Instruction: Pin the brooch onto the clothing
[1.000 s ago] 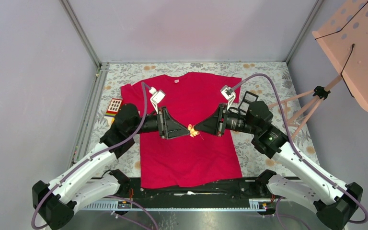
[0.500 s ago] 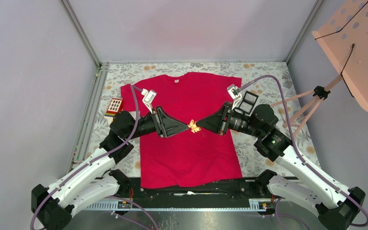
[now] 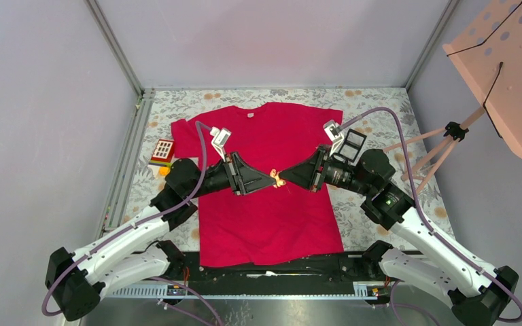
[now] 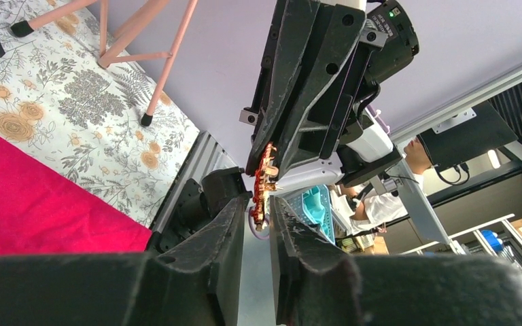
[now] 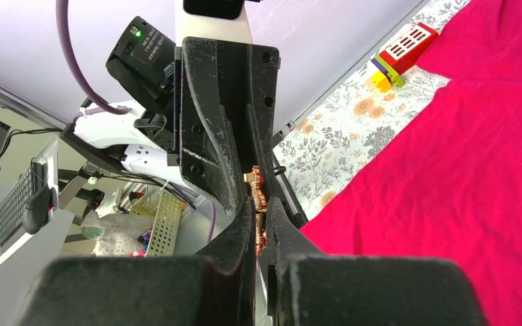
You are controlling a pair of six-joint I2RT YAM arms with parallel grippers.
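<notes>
Above the middle of the red T-shirt [image 3: 265,221], the left gripper [image 3: 269,178] and the right gripper [image 3: 283,180] meet tip to tip, both arms reaching inward from their own sides; the brooch [image 3: 276,180] sits between the two tips, a small orange-and-yellow speck held in the air and not lying on the cloth.

Seen from the right wrist, the right gripper's fingers [image 5: 234,244] are drawn together on the brooch, which shows edge-on as a thin coppery strip; its lower part is pinched between them, and its upper end reaches the tips of the left gripper.

Seen from the left wrist, the left gripper's fingers [image 4: 221,231] stand narrowly apart with a slim slit between them; the near end of the brooch sits at the mouth of that slit, close against one finger (whether the two fingers actually pinch it, I cannot tell).

The T-shirt lies spread flat on the grey floral tablecloth [image 3: 177,102], its neck toward the far side; a small black case [image 3: 354,142] lies on the tablecloth just off the T-shirt's right sleeve, near the right arm; a red-and-yellow block [image 3: 163,149] lies just off the left sleeve; a pink stand [image 3: 503,68] rises at the right edge of the table.
</notes>
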